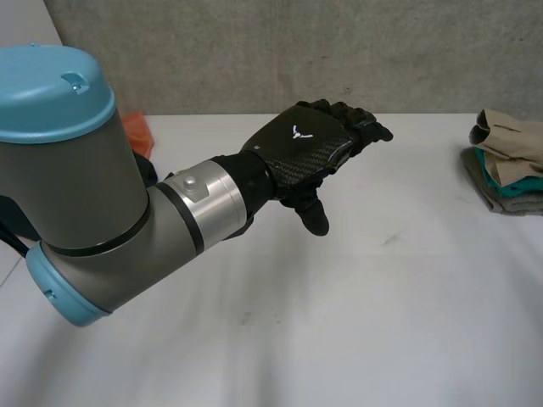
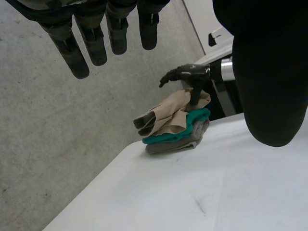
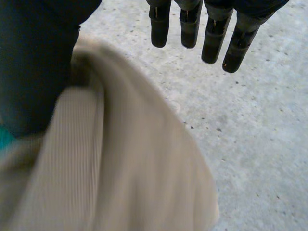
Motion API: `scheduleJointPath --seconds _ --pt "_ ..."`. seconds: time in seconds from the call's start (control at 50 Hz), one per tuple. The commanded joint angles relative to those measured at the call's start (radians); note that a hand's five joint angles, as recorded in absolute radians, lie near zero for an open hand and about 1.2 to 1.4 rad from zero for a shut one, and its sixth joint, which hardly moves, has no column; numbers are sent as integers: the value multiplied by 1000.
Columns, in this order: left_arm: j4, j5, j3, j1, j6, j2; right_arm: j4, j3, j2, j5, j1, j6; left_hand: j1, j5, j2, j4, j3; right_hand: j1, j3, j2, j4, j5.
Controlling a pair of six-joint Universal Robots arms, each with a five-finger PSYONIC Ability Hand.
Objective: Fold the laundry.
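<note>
A pile of laundry (image 1: 509, 170) sits at the table's far right edge: a beige garment (image 2: 171, 115) on top, a teal one (image 2: 168, 137) beneath, a grey one (image 2: 173, 146) at the bottom. My left hand (image 1: 310, 148) hovers open above the middle of the table, fingers (image 2: 96, 43) straight and thumb spread, holding nothing. My right hand (image 2: 185, 76) hangs open over the pile, its thumb down at the beige garment (image 3: 120, 168). Its fingers (image 3: 202, 29) reach past the cloth's edge, gripping nothing.
The white table (image 1: 382, 322) stretches bare between my left hand and the pile. An orange item (image 1: 136, 131) lies at the back left, partly behind my left arm (image 1: 76, 186). A grey concrete wall (image 1: 297, 51) runs behind the table.
</note>
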Motion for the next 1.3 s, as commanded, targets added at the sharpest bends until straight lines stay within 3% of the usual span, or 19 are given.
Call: scheduleJointPath --seconds 0.02,0.2,0.26,0.34,0.38,0.44,0.5,0.58,0.68,0.74,0.82,0.92,1.06,1.12,1.2,1.28,1.3 --pt "0 -1 -4 -9 -1 7 281 133 -234 49 -14 -41 18 -9 9 7 2 -75 -141 -135 -159 -155" --pt "0 1 -20 -11 0 36 624 261 -432 68 -164 -314 12 -15 3 2 -4 -75 -141 -135 -159 -155" --pt "0 -1 -20 -9 -1 39 778 233 -452 128 -241 -438 9 -18 0 -1 -7 -75 -141 -135 -159 -155" --pt "2 -2 -20 -8 -3 53 882 131 -458 326 -297 -575 9 -18 0 -1 -7 -75 -141 -135 -159 -155" --pt "5 -8 -20 -4 -6 67 851 79 -460 467 -294 -627 12 -15 3 1 -4 -75 -141 -135 -159 -155" --pt "21 -16 -22 0 -7 83 718 65 -484 538 -229 -610 15 -12 6 4 -1 -75 -141 -135 -159 -155" --pt "38 -30 -23 5 -6 102 585 98 -550 527 -134 -537 21 -6 12 10 5 -75 -141 -135 -159 -155" --pt "60 -137 -39 41 -4 142 372 247 -702 478 -6 -379 27 0 18 16 11 -75 -141 -135 -159 -155" --pt "135 -356 -95 147 46 197 107 498 -888 310 182 -224 -8 -35 -17 -19 -24 -75 -141 -135 -159 -155" --pt "164 -406 -137 227 108 197 62 615 -909 221 337 -207 -17 -44 -26 -28 -33 -75 -141 -135 -159 -155" --pt "182 -406 -229 365 281 182 162 693 -900 158 509 -236 -17 -44 -26 -28 -33 -75 -141 -135 -159 -155" --pt "193 -395 -309 550 514 44 407 713 -824 157 565 -361 -17 -44 -26 -28 -33 -75 -141 -135 -159 -155" --pt "236 -240 -290 701 635 -184 632 706 -630 225 637 -686 24 -4 14 13 8 -75 -141 -135 -159 -155" --pt "268 -203 -278 712 637 -232 637 709 -601 282 635 -754 62 35 53 51 46 -75 -141 -135 -159 -155" --pt "331 -183 -260 709 625 -263 631 716 -583 354 637 -777 337 310 328 327 322 -75 -141 -135 -159 -155" --pt "393 -179 -235 684 602 -269 631 718 -573 365 634 -773 906 879 897 896 890 -75 -141 -135 -159 -155" --pt "408 -177 -222 669 587 -269 629 718 -575 365 635 -771 1160 1133 1151 1150 1145 -75 -141 -135 -159 -155"
